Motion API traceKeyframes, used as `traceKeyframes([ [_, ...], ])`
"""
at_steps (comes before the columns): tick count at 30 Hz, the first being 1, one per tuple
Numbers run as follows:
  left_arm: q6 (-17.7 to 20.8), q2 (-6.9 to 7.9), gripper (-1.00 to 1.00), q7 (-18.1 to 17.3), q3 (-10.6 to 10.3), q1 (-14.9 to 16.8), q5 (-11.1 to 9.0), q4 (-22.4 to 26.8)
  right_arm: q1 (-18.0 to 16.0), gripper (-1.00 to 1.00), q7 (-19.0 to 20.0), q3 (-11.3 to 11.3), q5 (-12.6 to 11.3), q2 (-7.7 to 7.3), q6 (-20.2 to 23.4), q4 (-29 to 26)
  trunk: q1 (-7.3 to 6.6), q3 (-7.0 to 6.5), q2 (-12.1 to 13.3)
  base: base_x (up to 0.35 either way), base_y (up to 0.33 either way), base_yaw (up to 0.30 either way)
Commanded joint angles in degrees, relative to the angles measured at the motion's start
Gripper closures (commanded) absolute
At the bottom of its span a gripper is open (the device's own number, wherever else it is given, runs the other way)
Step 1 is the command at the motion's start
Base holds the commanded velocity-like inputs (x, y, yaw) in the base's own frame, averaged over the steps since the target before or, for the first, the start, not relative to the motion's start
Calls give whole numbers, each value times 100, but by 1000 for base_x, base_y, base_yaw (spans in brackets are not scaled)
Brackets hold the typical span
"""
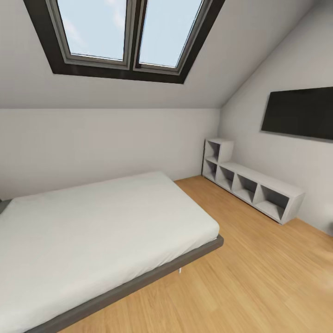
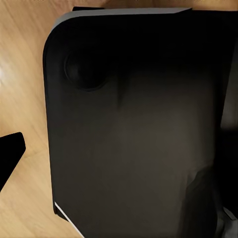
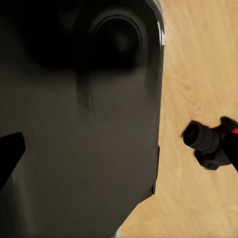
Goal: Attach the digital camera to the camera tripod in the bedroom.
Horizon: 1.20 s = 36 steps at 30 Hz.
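Lying on the light wood floor (image 3: 198, 74), the camera (image 3: 210, 144) shows at the edge of the right wrist view, just beside the dark body of the robot (image 3: 79, 129). It is small, black and boxy, with a round lens barrel that points toward the robot, and a bit of red shows at its far edge. It touches nothing but the floor, and no tool is near it.

The step in hand looks like searching and approaching, not yet grasping. The head view looks over the bedroom: a white bed (image 1: 92, 222) with a grey frame, a low white shelf (image 1: 252, 185) along the right wall, a dark panel (image 1: 300, 113) on that wall and a skylight (image 1: 125, 32) in the sloped ceiling. I see no tripod in this part of the room.

The next move, I think, calls for lowering the head to find the camera by the base, then bringing one arm down to pick it up from the floor. After that the robot must turn to find the tripod.

A dark pointed shape at the edge of each wrist view may be a finger, but I cannot tell how far either tool is open. Neither one seems to hold anything.
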<state>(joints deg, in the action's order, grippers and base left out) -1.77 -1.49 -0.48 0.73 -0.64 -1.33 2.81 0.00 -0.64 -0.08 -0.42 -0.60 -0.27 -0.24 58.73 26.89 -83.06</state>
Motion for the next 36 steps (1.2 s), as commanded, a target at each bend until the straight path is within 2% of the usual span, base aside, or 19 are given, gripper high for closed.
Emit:
traceKeyframes([
  [1, -7, -1, -100, -5, 6, -1, -15, 10, 0, -100, -7, -7, -12, 3, -5, -3, 0, 4, -2, 0, 0, -70],
  [15, -7, -1, -100, -5, 6, -3, -16, 24, 0, -100, -7, -18, -15, 16, -8, -3, 0, 4, -2, 31, 0, -55],
  [29, -7, -1, -100, -7, 6, -3, -16, 19, 0, -100, -7, -18, -11, 8, -13, -3, 0, 4, -2, 290, 0, -1],
  [36, -7, -2, -100, -5, 6, -2, -16, 18, 0, -100, -7, -7, -4, 8, -167, -3, 0, 4, -2, 320, 0, 0],
])
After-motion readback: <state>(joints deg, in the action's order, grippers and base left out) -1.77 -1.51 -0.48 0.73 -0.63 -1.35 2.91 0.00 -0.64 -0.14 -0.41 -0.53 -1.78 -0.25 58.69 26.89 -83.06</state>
